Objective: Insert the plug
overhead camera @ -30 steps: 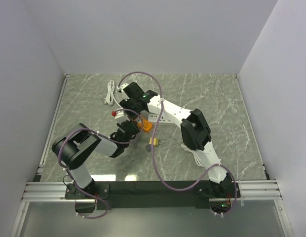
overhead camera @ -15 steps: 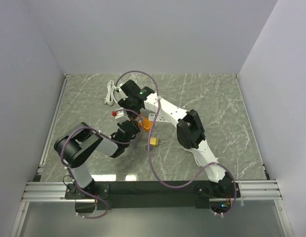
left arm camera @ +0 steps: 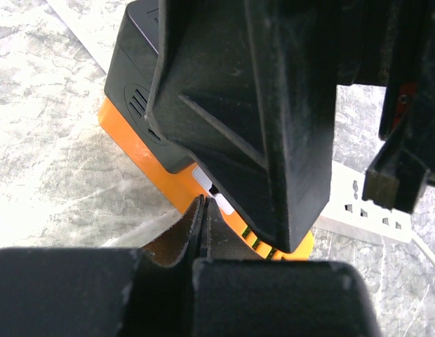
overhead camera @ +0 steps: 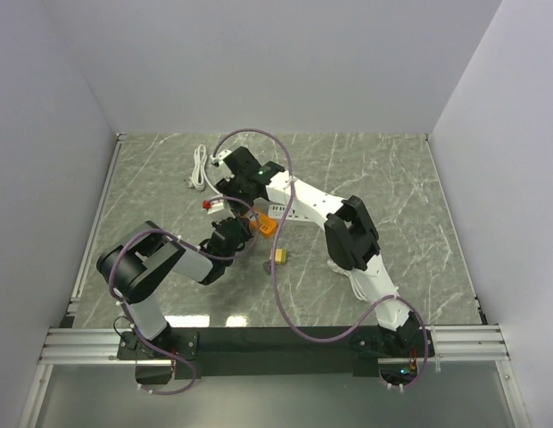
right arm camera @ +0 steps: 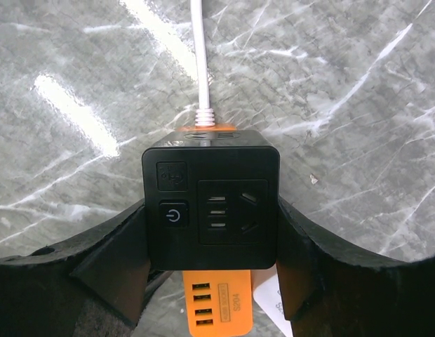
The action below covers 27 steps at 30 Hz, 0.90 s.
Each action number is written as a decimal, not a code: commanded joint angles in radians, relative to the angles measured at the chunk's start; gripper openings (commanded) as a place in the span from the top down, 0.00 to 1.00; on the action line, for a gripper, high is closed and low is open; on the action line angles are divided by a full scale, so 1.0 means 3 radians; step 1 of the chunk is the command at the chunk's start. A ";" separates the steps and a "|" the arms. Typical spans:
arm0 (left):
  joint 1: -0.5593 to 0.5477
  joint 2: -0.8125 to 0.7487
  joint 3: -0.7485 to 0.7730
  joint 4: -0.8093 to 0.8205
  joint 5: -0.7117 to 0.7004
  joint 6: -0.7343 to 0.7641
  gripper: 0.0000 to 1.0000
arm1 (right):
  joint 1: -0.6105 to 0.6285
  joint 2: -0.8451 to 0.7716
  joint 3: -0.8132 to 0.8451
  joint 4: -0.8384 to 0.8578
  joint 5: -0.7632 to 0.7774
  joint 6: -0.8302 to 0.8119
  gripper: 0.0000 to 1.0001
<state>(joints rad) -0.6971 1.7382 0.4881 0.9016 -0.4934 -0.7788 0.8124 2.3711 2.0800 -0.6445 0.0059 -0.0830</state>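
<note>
A black socket cube (right arm camera: 210, 207) with an orange USB base (right arm camera: 217, 305) sits between the pads of my right gripper (right arm camera: 212, 239), which is shut on its two sides. A white cable (right arm camera: 198, 56) leaves the cube's far side. In the top view the right gripper (overhead camera: 243, 192) reaches across to the left-centre, over the cube (overhead camera: 263, 226). My left gripper (left arm camera: 201, 210) is shut, pads pressed together with nothing visible between them, its tips right at the orange base (left arm camera: 154, 168). In the top view it (overhead camera: 235, 234) lies just left of the cube. I cannot pick out a plug.
A white power strip (left arm camera: 358, 210) lies just right of the cube. A small yellow block (overhead camera: 278, 257) sits on the marble table in front of it. A coiled white cable (overhead camera: 201, 168) and a small red item (overhead camera: 206, 204) lie to the far left. Grey walls enclose the table.
The right arm's elbow swung left, then back right. Both grippers and the cube stay at nearly the same spot.
</note>
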 commanded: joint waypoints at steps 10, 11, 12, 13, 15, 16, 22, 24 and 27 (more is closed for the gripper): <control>-0.0028 0.0066 -0.0108 -0.0444 0.0274 0.0070 1.00 | 0.0217 0.0611 -0.0868 -0.0353 -0.0920 0.0430 1.00; -0.0028 0.0076 -0.0093 -0.0454 0.0280 0.0075 1.00 | 0.0212 0.0524 -0.0930 -0.0266 -0.0935 0.0455 1.00; -0.0023 0.0081 -0.0083 -0.0469 0.0280 0.0080 1.00 | 0.0207 0.0437 -0.1032 -0.0113 -0.0955 0.0471 1.00; -0.0023 0.0086 -0.0078 -0.0474 0.0274 0.0085 1.00 | 0.0202 0.0284 -0.1063 -0.0061 -0.0945 0.0501 1.00; -0.0018 0.0071 -0.0083 -0.0464 0.0280 0.0070 1.00 | 0.0196 0.0161 -0.1089 0.0021 -0.0899 0.0527 1.00; -0.0018 0.0066 -0.0088 -0.0469 0.0280 0.0065 1.00 | 0.0196 0.0059 -0.1089 0.0041 -0.0864 0.0542 0.99; -0.0018 -0.0021 -0.0098 -0.0530 0.0218 0.0070 1.00 | 0.0191 -0.0258 -0.1114 0.0287 -0.0695 0.0609 0.85; -0.0018 -0.0052 -0.0103 -0.0546 0.0213 0.0070 1.00 | 0.0191 -0.0320 -0.1104 0.0323 -0.0613 0.0619 0.77; -0.0018 -0.0077 -0.0103 -0.0566 0.0198 0.0080 1.00 | 0.0191 -0.0423 -0.1125 0.0354 -0.0460 0.0629 0.51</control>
<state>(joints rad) -0.6968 1.7100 0.4789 0.8688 -0.4900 -0.7788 0.8108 2.2101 1.8095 -0.3676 0.0048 -0.0380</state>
